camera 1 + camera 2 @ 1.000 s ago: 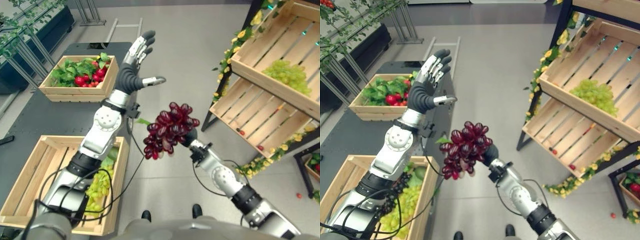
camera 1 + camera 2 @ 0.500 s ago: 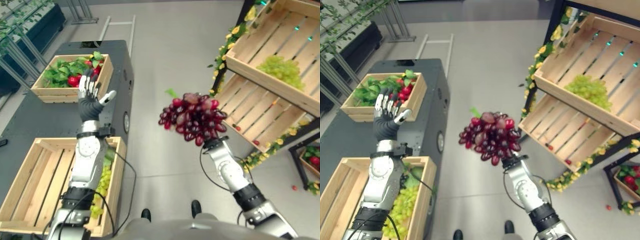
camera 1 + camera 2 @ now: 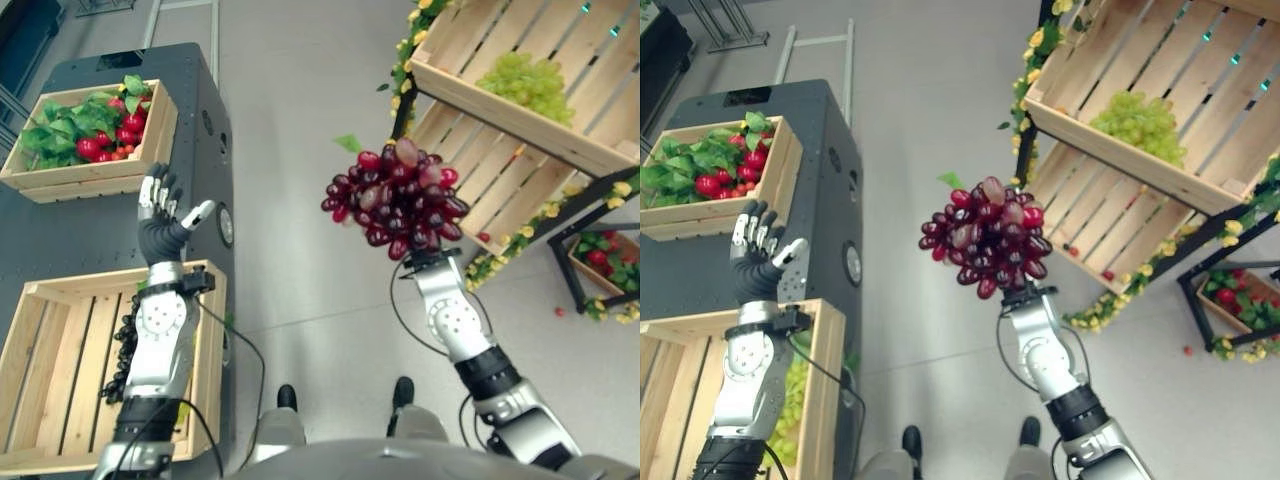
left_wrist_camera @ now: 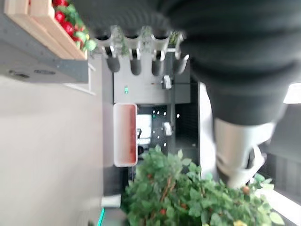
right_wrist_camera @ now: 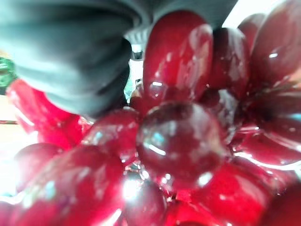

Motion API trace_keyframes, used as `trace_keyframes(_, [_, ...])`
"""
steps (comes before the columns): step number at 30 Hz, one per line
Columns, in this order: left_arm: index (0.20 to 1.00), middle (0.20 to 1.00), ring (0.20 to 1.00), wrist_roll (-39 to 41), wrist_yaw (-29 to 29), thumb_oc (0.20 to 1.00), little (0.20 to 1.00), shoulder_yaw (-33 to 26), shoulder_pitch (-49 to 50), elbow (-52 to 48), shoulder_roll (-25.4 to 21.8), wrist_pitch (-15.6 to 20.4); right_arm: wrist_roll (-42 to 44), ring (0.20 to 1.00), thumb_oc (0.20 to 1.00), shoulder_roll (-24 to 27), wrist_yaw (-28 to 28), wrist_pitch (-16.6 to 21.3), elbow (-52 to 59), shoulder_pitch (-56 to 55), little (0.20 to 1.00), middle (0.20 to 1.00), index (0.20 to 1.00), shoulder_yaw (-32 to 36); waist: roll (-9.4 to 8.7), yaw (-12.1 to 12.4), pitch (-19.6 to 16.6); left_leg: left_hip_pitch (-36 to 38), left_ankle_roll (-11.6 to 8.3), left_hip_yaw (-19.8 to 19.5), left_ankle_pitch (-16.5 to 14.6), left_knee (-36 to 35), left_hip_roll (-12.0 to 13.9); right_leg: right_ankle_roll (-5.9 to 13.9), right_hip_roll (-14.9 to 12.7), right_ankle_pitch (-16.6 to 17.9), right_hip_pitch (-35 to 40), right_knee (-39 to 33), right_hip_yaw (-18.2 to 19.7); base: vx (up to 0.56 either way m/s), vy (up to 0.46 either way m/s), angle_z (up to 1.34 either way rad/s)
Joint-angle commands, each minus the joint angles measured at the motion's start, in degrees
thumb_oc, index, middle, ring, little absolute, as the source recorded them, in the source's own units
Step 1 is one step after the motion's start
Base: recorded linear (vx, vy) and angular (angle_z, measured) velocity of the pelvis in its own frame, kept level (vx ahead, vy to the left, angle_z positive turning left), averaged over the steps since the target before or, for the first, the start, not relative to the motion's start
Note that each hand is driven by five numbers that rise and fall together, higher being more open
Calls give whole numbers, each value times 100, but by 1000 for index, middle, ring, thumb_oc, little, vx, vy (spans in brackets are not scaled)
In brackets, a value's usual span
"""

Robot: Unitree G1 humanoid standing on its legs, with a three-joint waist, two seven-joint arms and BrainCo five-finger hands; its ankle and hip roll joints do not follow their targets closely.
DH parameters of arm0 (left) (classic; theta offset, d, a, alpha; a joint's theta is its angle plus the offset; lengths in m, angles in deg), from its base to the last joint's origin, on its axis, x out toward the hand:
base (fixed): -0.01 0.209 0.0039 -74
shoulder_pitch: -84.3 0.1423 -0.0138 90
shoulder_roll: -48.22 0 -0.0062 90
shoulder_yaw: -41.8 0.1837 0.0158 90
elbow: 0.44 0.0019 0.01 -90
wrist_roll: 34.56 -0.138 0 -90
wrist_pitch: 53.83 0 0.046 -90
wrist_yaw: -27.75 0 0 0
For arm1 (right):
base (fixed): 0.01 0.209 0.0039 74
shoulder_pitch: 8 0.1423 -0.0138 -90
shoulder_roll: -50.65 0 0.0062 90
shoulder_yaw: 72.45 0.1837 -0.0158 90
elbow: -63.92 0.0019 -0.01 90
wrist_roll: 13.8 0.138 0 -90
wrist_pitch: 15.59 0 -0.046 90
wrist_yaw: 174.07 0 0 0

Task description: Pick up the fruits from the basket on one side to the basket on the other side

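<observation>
While over grey floor (image 3: 300, 150) | red grapes (image 3: 395, 200) near shelf crates (image 3: 500, 180)

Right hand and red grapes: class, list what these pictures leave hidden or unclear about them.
- Right hand: in the left eye view the red grapes cover it, so its fingers are hidden.
- Right wrist view: the red grapes sit so close that the grip cannot be read.
- Lower shelf crate: the small red fruits in it are too small to identify.

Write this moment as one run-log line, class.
right hand: holds red grapes aloft near shelf crates | left hand: open, raised, idle | near crate: green grapes inside
</observation>
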Motion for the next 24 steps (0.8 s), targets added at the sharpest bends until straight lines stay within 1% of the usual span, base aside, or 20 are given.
trace_keyframes(1, [1000, 1000, 1000, 284, -306, 1000, 1000, -51, 214, -485, -428, 211, -83, 200, 200, -251, -151, 494, 638, 641, 200, 200, 200, 317, -353, -102, -505, -459, 391, -143, -376, 490, -469, 206, -212, 23, 80, -69, 191, 87, -163, -13])
trace_keyframes(4, [1000, 1000, 1000, 461, -504, 1000, 1000, 87, 292, -534, -453, 146, -312, 200, 200, -25, -481, 600, 412, 928, 200, 200, 200, 574, -356, -114, -554, -391, 318, -173, -321, 426, -342, 133, -82, -60, 136, -136, 209, 64, -130, -19])
trace_keyframes(5, [1000, 1000, 1000, 596, -624, 1000, 1000, 190, 287, -500, -465, 148, -475, 200, 200, 205, -665, 602, 247, 1054, 200, 200, 200, 639, -362, -136, -557, -321, 263, -201, -282, 376, -245, 66, 26, -159, 148, -84, 223, 54, -125, -5])
trace_keyframes(7, [1000, 1000, 1000, 599, -627, 1000, 1000, 193, 278, -495, -462, 151, -476, 200, 200, 210, -668, 602, 243, 1062, 200, 200, 200, 642, -356, -129, -545, -310, 258, -199, -281, 369, -240, 62, 32, -164, 152, -77, 225, 30, -93, 0])
trace_keyframes(8, [1000, 1000, 1000, 792, -691, 1000, 1000, 276, 240, -433, -472, 148, -566, 200, 200, 434, -747, 572, 159, 1211, 200, 200, 200, 638, -362, -170, -532, -238, 205, -200, -229, 305, -118, 0, 145, -271, 97, 71, 267, 35, -144, 1])
trace_keyframes(9, [1000, 1000, 1000, 862, -729, 1000, 1000, 290, 230, -433, -477, 132, -591, 200, 200, 549, -753, 543, 131, 1247, 200, 200, 200, 652, -361, -184, -529, -208, 182, -196, -203, 274, -58, -29, 199, -321, 73, 145, 306, 35, -144, 4])
trace_keyframes(10, [1000, 1000, 1000, 862, -729, 1000, 1000, 291, 228, -432, -476, 133, -590, 200, 200, 550, -752, 543, 130, 1248, 200, 200, 200, 652, -361, -180, -527, -205, 181, -192, -202, 272, -57, -29, 200, -322, 72, 148, 309, 34, -167, -4])
trace_keyframes(11, [1000, 1000, 1000, 929, -764, 1000, 1000, 317, 206, -423, -506, 129, -710, 200, 200, 834, -816, 482, 7, 1324, 200, 200, 200, 664, -393, -235, -527, -142, 111, -192, -159, 239, 86, -105, 351, -431, 17, 287, 384, 43, -207, -9])
trace_keyframes(14, [1000, 1000, 1000, 964, -780, 1000, 1000, 355, 154, -403, -568, 138, -779, 200, 200, 1271, -894, 439, -179, 1545, 200, 200, 200, 677, -484, -268, -517, -153, 31, -236, -212, 520, 285, -224, 567, -552, 17, 390, 506, 73, -257, -19])
trace_keyframes(15, [1000, 1000, 1000, 1028, -806, 1000, 1000, 384, 148, -410, -608, 142, -826, 200, 200, 1519, -969, 436, -409, 1723, 200, 200, 200, 680, -578, -246, -504, -201, 8, -341, -179, 836, 425, -307, 699, -609, 114, 347, 586, 76, -242, -33])
trace_keyframes(16, [1000, 1000, 1000, 1030, -807, 1000, 1000, 385, 140, -407, -606, 143, -820, 200, 200, 1524, -963, 440, -424, 1738, 200, 200, 200, 679, -569, -242, -490, -206, 2, -344, -194, 863, 436, -312, 709, -607, 123, 343, 586, 76, -234, -43])
trace_keyframes(17, [1000, 1000, 1000, 1054, -827, 1000, 1000, 425, 140, -403, -598, 134, -829, 200, 200, 1659, -979, 427, -516, 1846, 200, 200, 200, 664, -584, -223, -470, -252, -21, -417, -102, 1049, 471, -358, 771, -611, 190, 312, 601, 20, -73, -38])
trace_keyframes(18, [1000, 1000, 1000, 1054, -828, 1000, 1000, 425, 138, -402, -597, 134, -827, 200, 200, 1660, -977, 428, -518, 1849, 200, 200, 200, 663, -581, -225, -467, -254, -22, -419, -105, 1055, 473, -359, 774, -610, 193, 310, 599, 56, -172, -53])
trace_keyframes(19, [1000, 1000, 1000, 1145, -861, 1000, 1000, 534, 137, -417, -596, 129, -883, 200, 200, 1917, -1060, 412, -730, 2089, 200, 200, 200, 635, -640, -134, -406, -381, -50, -681, 21, 1462, 318, -438, 821, -599, 281, 266, 651, 31, -100, -36])
trace_keyframes(20, [1000, 1000, 1000, 1147, -862, 1000, 1000, 535, 126, -413, -591, 131, -877, 200, 200, 1926, -1055, 416, -746, 2106, 200, 200, 200, 632, -631, -140, -390, -394, -49, -694, 3, 1497, 320, -437, 822, -604, 289, 267, 642, 46, -182, -36])
trace_keyframes(21, [1000, 1000, 1000, 1116, -853, 1000, 1000, 636, 135, -414, -596, 115, -934, 200, 200, 2088, -1149, 403, -985, 2487, 200, 200, 200, 524, -703, 56, -258, -730, 39, -1341, -274, 1814, -537, -470, 857, -573, 354, 205, 822, 30, -125, -29])
trace_keyframes(22, [1000, 1000, 1000, 1121, -881, 1000, 1000, 639, 199, -462, -603, 115, -916, 200, 200, 2155, -1140, 378, -1130, 2615, 200, 200, 200, 497, -731, 132, -260, -884, 122, -1536, -433, 1636, -907, -473, 911, -512, 326, 162, 909, 70, -129, -55])
trace_keyframes(23, [1000, 1000, 1000, 1131, -900, 1000, 1000, 634, 264, -476, -609, 127, -875, 200, 200, 2191, -1155, 390, -1330, 2780, 200, 200, 200, 456, -704, 167, -262, -960, 199, -1599, -437, 1483, -1094, -444, 981, -484, 347, 106, 997, 88, -30, -52])
trace_keyframes(24, [1000, 1000, 1000, 1127, -921, 1000, 1000, 649, 327, -499, -648, 146, -888, 200, 200, 2225, -1192, 398, -1518, 2888, 200, 200, 200, 445, -652, 193, -272, -1071, 244, -1646, -285, 1246, -1225, -425, 1079, -437, 359, 54, 1075, 108, 18, -72])
